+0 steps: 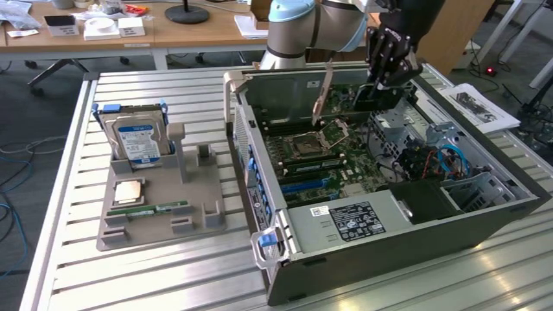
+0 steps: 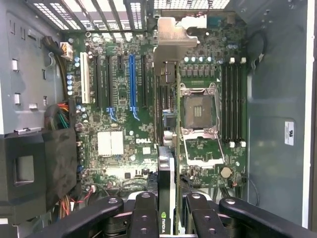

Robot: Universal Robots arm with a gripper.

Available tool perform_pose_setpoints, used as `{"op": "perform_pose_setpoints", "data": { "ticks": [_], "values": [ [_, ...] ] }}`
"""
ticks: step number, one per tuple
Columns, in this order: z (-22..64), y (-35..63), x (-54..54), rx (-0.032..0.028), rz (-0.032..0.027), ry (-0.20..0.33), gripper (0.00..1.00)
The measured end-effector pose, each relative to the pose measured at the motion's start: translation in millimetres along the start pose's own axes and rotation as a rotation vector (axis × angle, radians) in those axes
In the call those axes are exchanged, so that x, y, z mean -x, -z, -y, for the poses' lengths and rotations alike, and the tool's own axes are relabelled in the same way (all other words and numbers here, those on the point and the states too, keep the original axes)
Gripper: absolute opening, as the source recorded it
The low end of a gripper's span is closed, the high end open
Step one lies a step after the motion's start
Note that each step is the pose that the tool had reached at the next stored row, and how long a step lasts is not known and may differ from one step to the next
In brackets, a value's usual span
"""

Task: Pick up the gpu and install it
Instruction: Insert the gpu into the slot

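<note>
Gpu (image 1: 372, 98) is clamped in the gripper (image 1: 385, 78), hanging inside the open case

Going from the exterior view's left: the grey parts tray (image 1: 142, 228) holds the hard drive (image 1: 138, 141) and memory stick (image 1: 160, 209), well apart from the action. Then comes the PC case (image 1: 406, 253) lying open, and over its far end I've got the card on edge above the motherboard (image 1: 346, 155). On the wrist cam the gpu (image 2: 165, 168) runs edge-on from between the fingers (image 2: 143, 213) out to its silver bracket (image 2: 173, 34), between the blue slot (image 2: 132, 82) and the CPU socket (image 2: 199, 111). I can't tell if a slot sits right under it. I reckon the trick is squaring the card's edge to the slot, lining the bracket up with the rear openings, and coming straight down with no tilt.
</note>
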State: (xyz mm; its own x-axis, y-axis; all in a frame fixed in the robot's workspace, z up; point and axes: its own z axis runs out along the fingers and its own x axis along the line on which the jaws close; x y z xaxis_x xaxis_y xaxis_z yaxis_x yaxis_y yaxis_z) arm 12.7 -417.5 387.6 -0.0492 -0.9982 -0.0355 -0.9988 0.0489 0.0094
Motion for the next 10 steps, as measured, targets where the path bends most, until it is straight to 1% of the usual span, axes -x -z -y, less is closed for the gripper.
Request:
{"op": "perform_pose_setpoints", "data": {
  "ticks": [6,10],
  "values": [
    [-0.7,-0.6,-9.4,0.0000,0.0003,0.002,0.27],
    [-0.7,-0.6,-9.7,0.0000,0.0001,0.002,0.27]
  ]
}}
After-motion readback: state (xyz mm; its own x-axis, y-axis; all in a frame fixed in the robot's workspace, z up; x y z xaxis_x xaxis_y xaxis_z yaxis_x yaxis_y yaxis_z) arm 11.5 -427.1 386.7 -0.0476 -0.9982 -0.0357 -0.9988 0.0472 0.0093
